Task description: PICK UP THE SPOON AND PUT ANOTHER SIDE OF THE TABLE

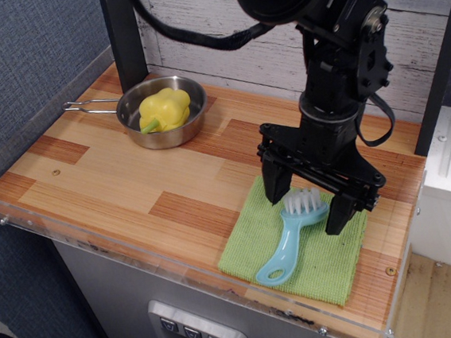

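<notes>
While spread wide, the gripper (pixel 307 203) straddles the spoon's (pixel 290 234) bristle head | handle trails below it on the cloth (pixel 330 263) | pan (pixel 153 145) far to its left.

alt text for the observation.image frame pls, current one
A black robot gripper, jaws open, straddles the bristle head of a light-blue spoon lying on a green cloth on a wooden table. A steel pan holding a yellow pepper sits far left.
</notes>
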Robot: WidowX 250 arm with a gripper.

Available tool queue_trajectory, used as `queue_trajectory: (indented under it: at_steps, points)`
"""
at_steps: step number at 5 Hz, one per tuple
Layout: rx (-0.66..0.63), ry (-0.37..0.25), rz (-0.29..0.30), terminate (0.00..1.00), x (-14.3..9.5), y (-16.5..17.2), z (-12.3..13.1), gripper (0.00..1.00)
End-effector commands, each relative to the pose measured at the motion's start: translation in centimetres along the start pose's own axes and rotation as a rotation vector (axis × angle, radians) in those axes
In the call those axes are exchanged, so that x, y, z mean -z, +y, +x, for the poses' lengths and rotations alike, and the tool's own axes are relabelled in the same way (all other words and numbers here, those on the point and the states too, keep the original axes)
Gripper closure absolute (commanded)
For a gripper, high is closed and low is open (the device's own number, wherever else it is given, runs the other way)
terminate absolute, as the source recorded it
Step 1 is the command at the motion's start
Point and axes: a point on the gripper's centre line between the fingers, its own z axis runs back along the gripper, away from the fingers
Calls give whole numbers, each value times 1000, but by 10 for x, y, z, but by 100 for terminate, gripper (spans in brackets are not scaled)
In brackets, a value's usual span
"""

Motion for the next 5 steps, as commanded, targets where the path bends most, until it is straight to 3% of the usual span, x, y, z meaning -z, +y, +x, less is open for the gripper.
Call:
queue_trajectory:
  at_steps: [1,3,4,5]
  points:
    - [-17,-22,-15,0,-4,8,0,0]
    - [-27,5,-20,0,2,10,-1,0]
    - [-34,-1,-22,0,4,11,-1,100]
    - [-34,-9,-27,0,0,13,0,100]
